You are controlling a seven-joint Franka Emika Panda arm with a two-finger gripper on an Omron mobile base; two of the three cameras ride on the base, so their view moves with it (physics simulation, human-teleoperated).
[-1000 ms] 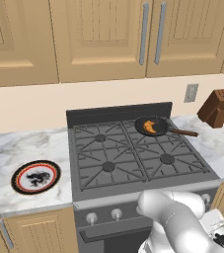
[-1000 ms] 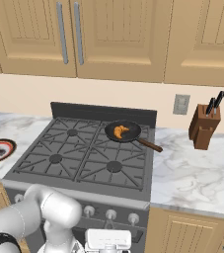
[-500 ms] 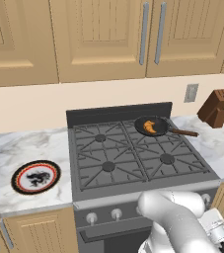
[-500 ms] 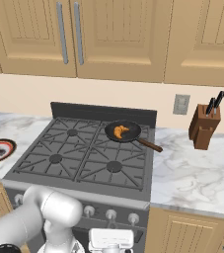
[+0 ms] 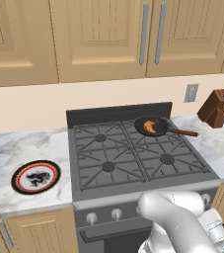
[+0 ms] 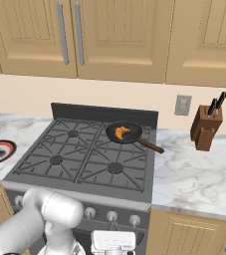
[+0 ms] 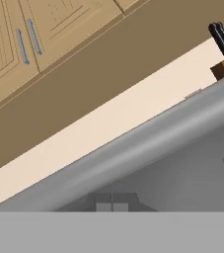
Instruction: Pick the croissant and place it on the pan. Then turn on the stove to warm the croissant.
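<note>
I log the croissant (image 5: 152,127) lying in the pan (image 5: 154,126) on the stove's (image 5: 133,158) back right burner, my fingers (image 7: 112,203) clenched empty against its front panel.

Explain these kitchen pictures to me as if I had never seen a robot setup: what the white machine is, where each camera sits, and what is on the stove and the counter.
The white machine is a robot arm on a base that can drive, in a rendered kitchen. Two pictures come from cameras on that base, behind the arm to its left and right, looking down over the stove. The third comes from a camera on the arm's hand, tilted, looking up along the stove's front edge.

On the stove's back right burner sits the pan, with the croissant lying in it. On the marble counter, a red-rimmed plate lies left of the stove and a knife block stands to its right.

The end effector is shut and holds nothing; its tips sit low against the stove's front, near the knobs.
</note>
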